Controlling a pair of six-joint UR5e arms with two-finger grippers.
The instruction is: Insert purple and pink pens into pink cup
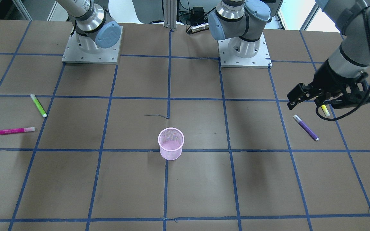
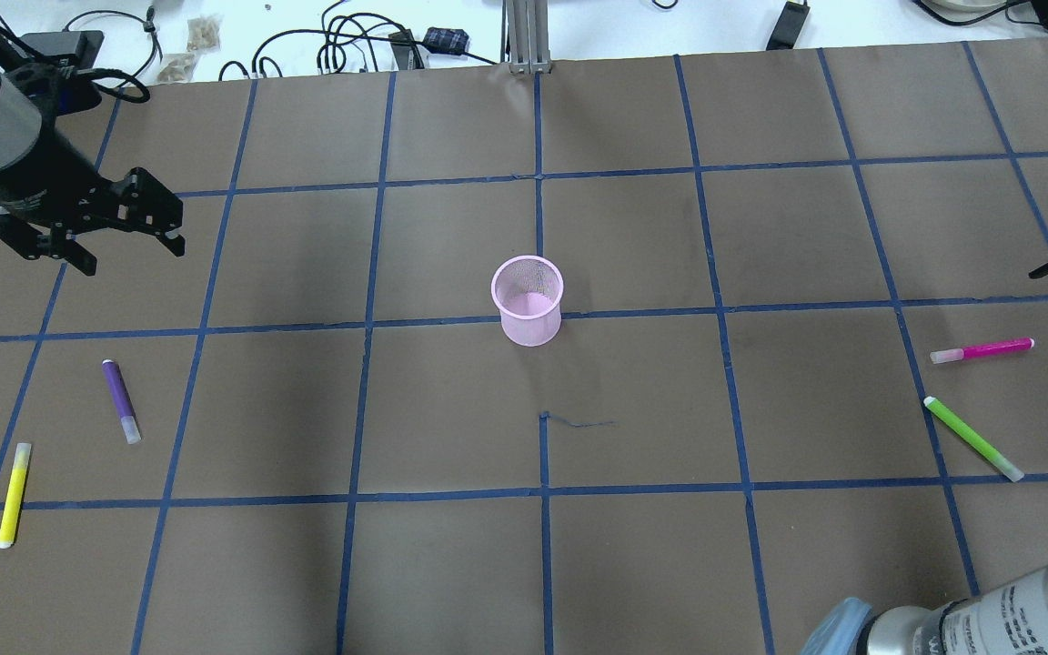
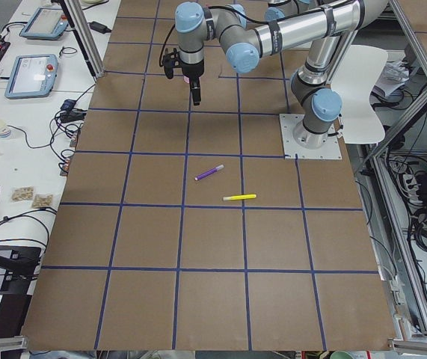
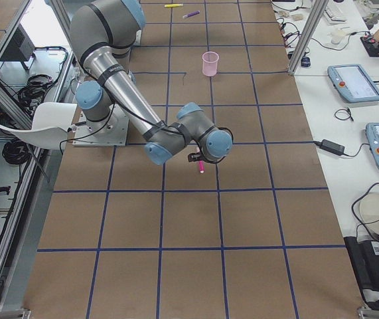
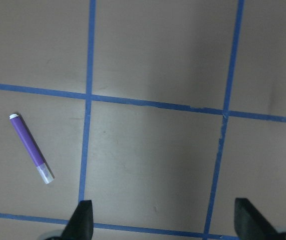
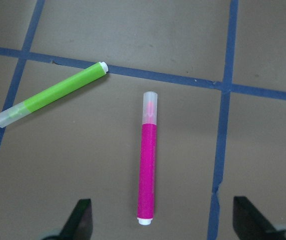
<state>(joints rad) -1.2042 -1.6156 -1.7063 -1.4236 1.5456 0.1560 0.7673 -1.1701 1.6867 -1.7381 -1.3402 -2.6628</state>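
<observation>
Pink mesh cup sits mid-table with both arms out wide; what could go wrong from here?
1. The pink marker pen lies close to a green marker pen; the open right gripper might nudge it.
2. The purple marker pen sits off-centre from the open left gripper, risking a miss.
3. The light pink mesh cup could tip.

The cup [image 2: 528, 300] stands upright near the middle of the tabletop [image 2: 451, 564], with nothing visible in it. Toward the tabletop's left edge lie two pens, apart from each other: the purple pen [image 2: 121, 400] nearer the centre, the yellow pen [image 2: 14, 494] closer to that edge and nearer the robot. Toward the right edge lie the pink pen [image 2: 982, 350] and the green pen [image 2: 972, 438], near each other but not touching, the green one nearer the robot. The left gripper [image 2: 83, 238] hangs above the left part, farther from the robot than the purple pen. The right gripper [image 6: 162, 222] hangs over the pink pen at the right edge.
</observation>
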